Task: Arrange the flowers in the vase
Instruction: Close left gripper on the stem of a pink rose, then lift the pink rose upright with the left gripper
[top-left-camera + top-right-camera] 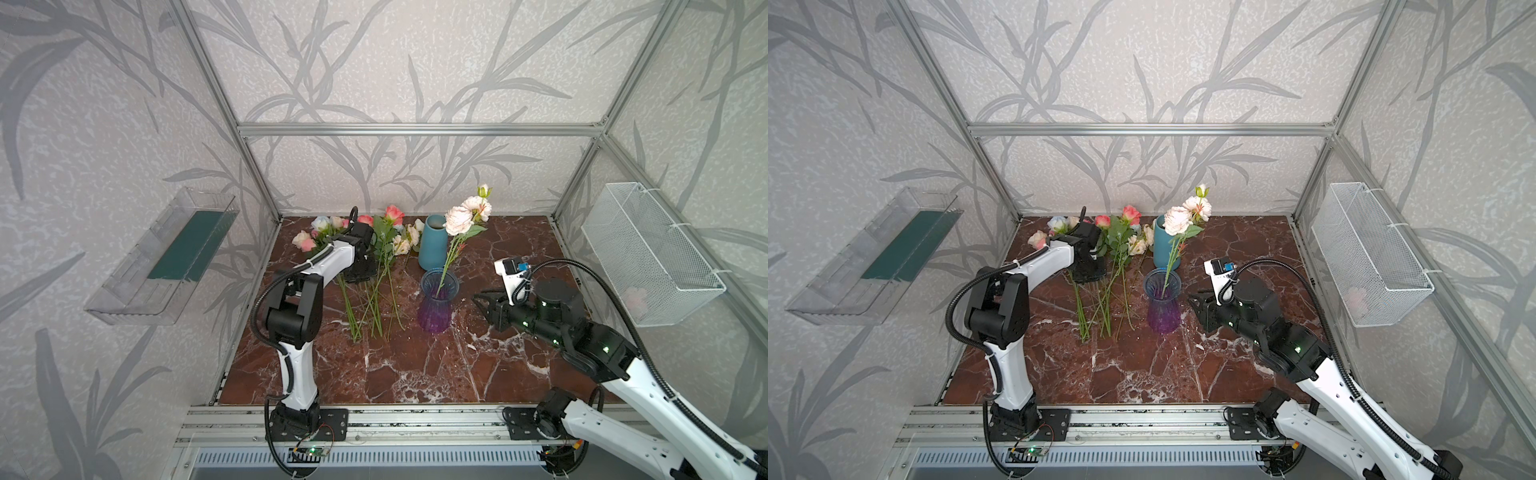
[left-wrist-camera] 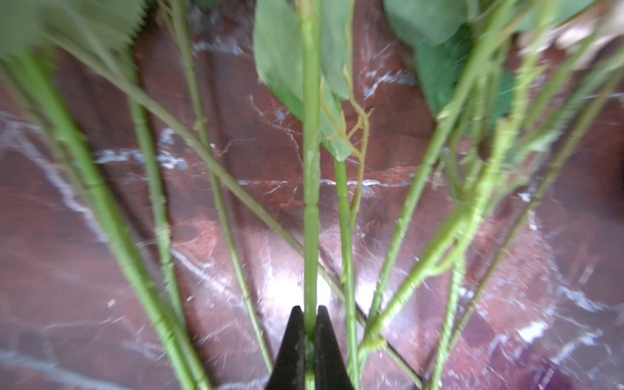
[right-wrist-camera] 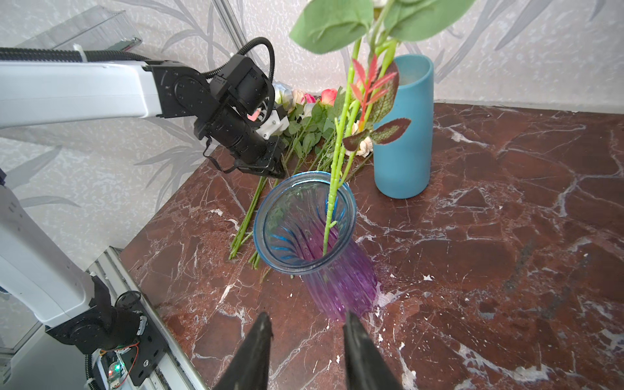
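Note:
Several flowers (image 1: 384,257) lie on the marble table at the back left, stems fanned toward the front. My left gripper (image 2: 307,309) is down among them, shut on one green stem (image 2: 311,169); in a top view the left gripper (image 1: 360,272) covers the upper stems. The vase (image 1: 437,307), blue-rimmed purple glass, stands at the centre with one pale pink flower (image 1: 459,220) in it. In the right wrist view the vase (image 3: 344,287) is just ahead of my right gripper (image 3: 305,319), which is open and holds nothing. That right gripper (image 1: 478,297) hangs right of the vase.
A teal cylinder vase (image 1: 432,243) stands behind the glass one, close to the lying blooms. A wire basket (image 1: 648,257) hangs on the right wall and a clear plastic tray (image 1: 166,257) on the left wall. Metal frame posts edge the table (image 1: 415,365).

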Robot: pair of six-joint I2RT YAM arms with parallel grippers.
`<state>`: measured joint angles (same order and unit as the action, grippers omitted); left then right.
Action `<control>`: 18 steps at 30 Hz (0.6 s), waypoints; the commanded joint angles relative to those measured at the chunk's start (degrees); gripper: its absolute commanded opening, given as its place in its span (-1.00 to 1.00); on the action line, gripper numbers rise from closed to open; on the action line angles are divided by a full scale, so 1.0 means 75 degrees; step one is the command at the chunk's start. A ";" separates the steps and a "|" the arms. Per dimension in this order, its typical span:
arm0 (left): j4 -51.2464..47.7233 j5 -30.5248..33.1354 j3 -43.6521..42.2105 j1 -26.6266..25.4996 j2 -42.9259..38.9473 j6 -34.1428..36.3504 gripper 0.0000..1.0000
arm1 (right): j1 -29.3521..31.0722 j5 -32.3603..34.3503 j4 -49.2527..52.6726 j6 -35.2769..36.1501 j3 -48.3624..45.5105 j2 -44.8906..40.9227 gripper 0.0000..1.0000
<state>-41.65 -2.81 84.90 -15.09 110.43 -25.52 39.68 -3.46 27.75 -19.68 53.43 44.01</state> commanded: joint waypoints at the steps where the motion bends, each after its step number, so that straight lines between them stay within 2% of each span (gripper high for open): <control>1: -0.0188 0.0258 0.0200 0.0008 -0.1061 0.0163 -1.00 | -0.0028 0.0130 0.0217 0.0150 0.0416 -0.0097 -0.26; 8: 0.0328 0.0396 -0.0235 -0.0004 -0.2543 0.0544 -1.00 | -0.0028 0.0048 0.0191 0.0187 0.0880 0.0140 -0.25; 11: 0.0897 0.0075 -0.0577 -0.0052 -0.3292 0.0760 -1.00 | -0.0028 -0.0104 0.0079 0.0175 0.1080 0.0246 -0.26; 14: 0.1862 -0.0466 -0.1150 -0.0352 -0.4295 0.1143 -1.00 | 0.0003 -0.0314 -0.0106 0.0122 0.1335 0.0350 -0.26; 18: 0.3307 -0.0657 -0.2235 -0.1155 -0.5878 0.1949 -1.00 | 0.0275 -0.0249 -0.0469 0.0009 0.1682 0.0394 -0.32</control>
<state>-27.03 -5.10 71.59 -20.40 72.99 -16.82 40.29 -4.82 27.90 -19.20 63.46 47.27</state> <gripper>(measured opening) 0.055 0.344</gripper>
